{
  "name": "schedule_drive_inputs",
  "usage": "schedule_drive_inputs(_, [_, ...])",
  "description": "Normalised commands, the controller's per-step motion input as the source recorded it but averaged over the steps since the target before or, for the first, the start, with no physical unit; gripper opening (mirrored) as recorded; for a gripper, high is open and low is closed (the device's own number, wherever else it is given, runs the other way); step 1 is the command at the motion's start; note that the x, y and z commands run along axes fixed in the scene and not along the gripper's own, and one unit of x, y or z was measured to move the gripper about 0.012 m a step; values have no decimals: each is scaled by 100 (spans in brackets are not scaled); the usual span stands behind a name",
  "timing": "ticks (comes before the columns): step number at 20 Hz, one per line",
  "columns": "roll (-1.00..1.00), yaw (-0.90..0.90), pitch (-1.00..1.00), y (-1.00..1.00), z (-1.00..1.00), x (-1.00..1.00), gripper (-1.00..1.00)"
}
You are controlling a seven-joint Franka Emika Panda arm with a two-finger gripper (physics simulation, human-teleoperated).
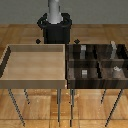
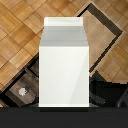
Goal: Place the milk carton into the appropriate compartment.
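Note:
The milk carton, a pale grey-white box with a gabled top, fills the middle of the wrist view. It hangs close under the camera, high above the wooden floor and a corner of the dark compartment bin. Its place in mid-air shows that my gripper holds it, though the fingers themselves are hidden. In the exterior view neither the carton nor the gripper shows, as the arm rises out of the picture.
The dark bin with its compartments stands at the exterior view's right, holding small grey shapes and a tiny cube. A light wooden tray stands at the left. Both rest on thin legs.

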Motion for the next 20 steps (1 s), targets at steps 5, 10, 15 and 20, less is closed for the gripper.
schedule_drive_inputs(5, [0, 0, 0, 0, 0, -40, 100])
schedule_drive_inputs(10, [0, 0, 0, 0, 0, 0, 100])
schedule_drive_inputs(15, [0, 0, 0, 0, 0, 0, 100])
schedule_drive_inputs(20, [0, 0, 0, 0, 0, 0, 100])
